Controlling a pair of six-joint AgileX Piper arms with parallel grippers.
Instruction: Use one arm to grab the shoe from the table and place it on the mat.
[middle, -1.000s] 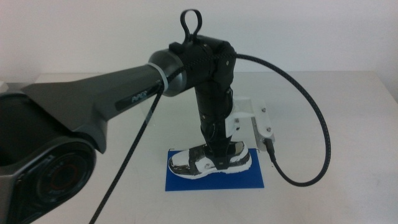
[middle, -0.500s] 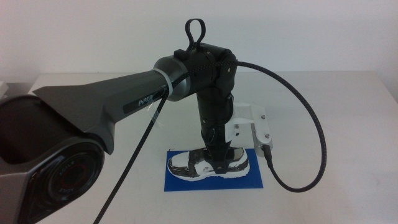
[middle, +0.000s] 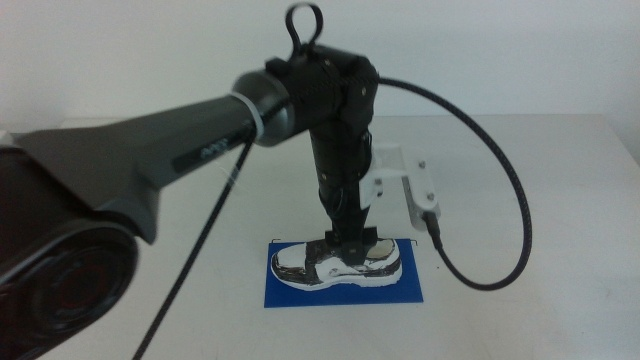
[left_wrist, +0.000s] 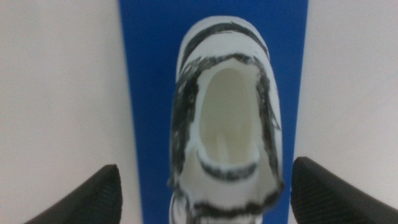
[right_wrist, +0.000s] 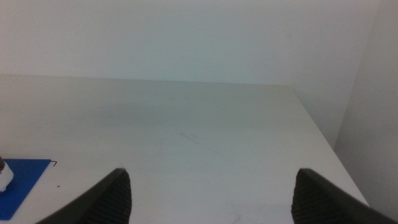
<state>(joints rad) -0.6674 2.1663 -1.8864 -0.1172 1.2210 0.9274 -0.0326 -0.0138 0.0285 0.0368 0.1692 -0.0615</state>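
Shoe lies flat on the blue mat, sole down, its long side along the mat's long side and all of it inside the blue edges. Its toe and heel each stop short of the mat's ends. In the middle view the left arm reaches in from the left side and bends down over the shoe, so its black wrist hides the middle of the shoe's upper. The left gripper hangs just above the shoe's opening; whether it touches the collar cannot be told from this view. The left wrist view looks straight down into the shoe: the 2 dark jaws stand wide apart, 1 on each side of it, clear of its sides and holding nothing, with blue mat and white table showing between them and the shoe.

A black cable loops out from the arm's elbow and swings round to the white wrist box, passing over the table beside the mat without resting on the shoe.

The right gripper waits away from the work, its 2 jaws spread wide over bare table, with only a corner of the mat in its view
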